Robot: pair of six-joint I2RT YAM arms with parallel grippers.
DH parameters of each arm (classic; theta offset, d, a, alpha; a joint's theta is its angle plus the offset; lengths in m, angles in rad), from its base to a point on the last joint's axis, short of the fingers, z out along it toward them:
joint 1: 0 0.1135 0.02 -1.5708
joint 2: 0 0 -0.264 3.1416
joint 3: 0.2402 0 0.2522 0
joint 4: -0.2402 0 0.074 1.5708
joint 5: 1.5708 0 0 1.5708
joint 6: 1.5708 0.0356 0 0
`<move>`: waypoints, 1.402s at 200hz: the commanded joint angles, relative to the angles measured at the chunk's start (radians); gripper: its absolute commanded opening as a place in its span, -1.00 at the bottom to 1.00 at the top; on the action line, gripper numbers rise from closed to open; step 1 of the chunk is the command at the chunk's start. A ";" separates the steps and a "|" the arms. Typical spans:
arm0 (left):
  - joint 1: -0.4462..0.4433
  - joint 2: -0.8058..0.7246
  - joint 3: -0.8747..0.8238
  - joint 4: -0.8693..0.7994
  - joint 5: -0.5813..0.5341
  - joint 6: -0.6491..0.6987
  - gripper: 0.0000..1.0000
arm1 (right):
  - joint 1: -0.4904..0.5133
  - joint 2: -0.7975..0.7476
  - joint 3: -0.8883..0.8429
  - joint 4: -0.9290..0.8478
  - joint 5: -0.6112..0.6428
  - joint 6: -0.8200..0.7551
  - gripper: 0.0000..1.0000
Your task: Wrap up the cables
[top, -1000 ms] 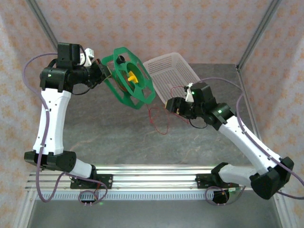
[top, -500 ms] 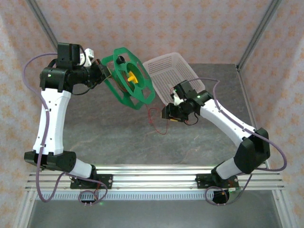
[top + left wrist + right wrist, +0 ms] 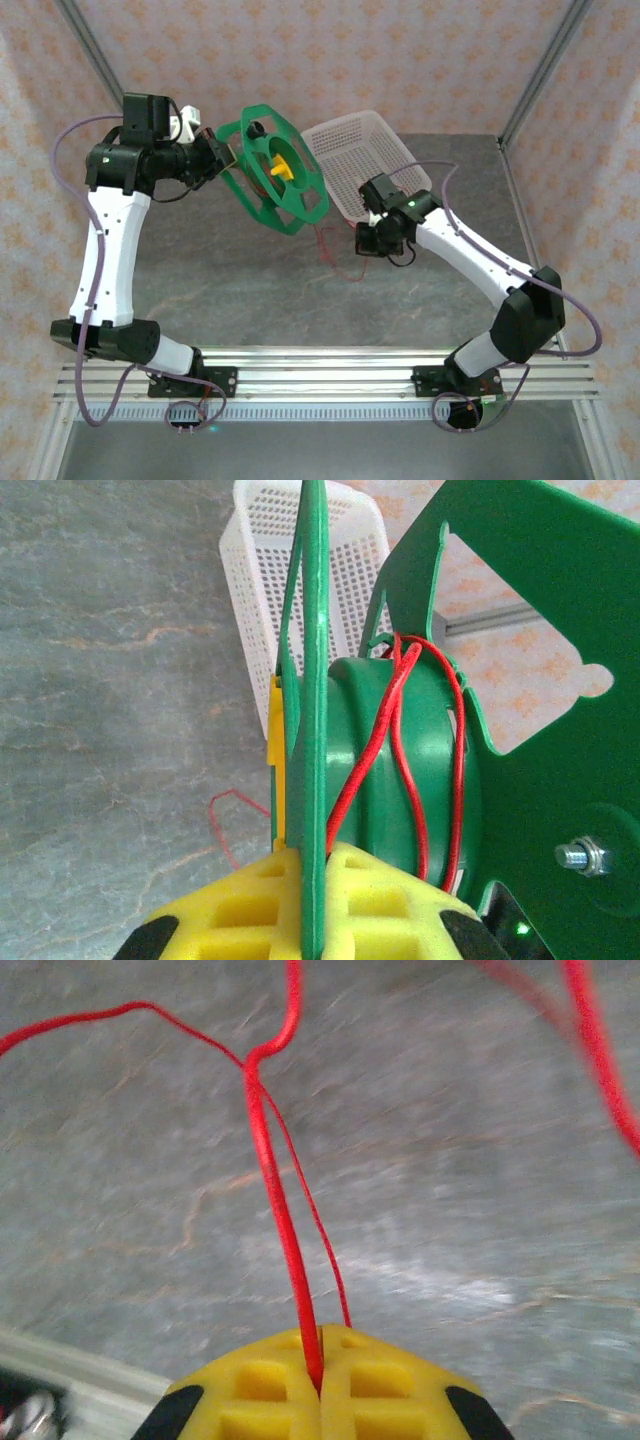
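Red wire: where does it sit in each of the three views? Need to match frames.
Top external: red wire in loose loops on the table, between green spool and right gripper.
Left wrist: red wire wound on the green spool hub, right of centre.
Right wrist: red wire rises from the right gripper, bottom centre, pinched.
Shared landmark: the table, grey marbled top.

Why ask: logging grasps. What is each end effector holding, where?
Left end effector: green reel, flange edge. Right end effector: red cable, loose stretch.
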 commanded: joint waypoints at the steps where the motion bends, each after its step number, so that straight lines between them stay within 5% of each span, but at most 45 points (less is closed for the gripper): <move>1: -0.004 -0.087 -0.014 0.091 0.138 0.018 -1.00 | -0.011 -0.091 0.144 -0.147 0.371 0.047 -1.00; 54: -0.021 -0.178 -0.152 0.219 0.321 0.006 -1.00 | -0.099 0.015 0.415 -0.302 0.742 0.134 -1.00; 97: -0.100 -0.213 -0.191 0.183 0.357 0.113 -1.00 | -0.238 0.092 0.539 -0.270 0.802 0.164 -1.00; 147: -0.295 -0.213 -0.248 0.051 0.142 0.310 -1.00 | -0.328 0.159 0.736 -0.234 0.801 0.183 -1.00; 202: -0.521 -0.204 -0.309 -0.003 -0.338 0.511 -1.00 | -0.341 0.215 0.852 -0.167 0.757 0.235 -1.00; 248: -0.594 -0.228 -0.395 0.036 -0.489 0.583 -1.00 | -0.341 0.225 0.925 -0.127 0.750 0.255 -1.00; 280: -0.600 -0.237 -0.403 0.022 -0.476 0.578 -1.00 | -0.344 0.211 0.931 -0.090 0.812 0.237 -1.00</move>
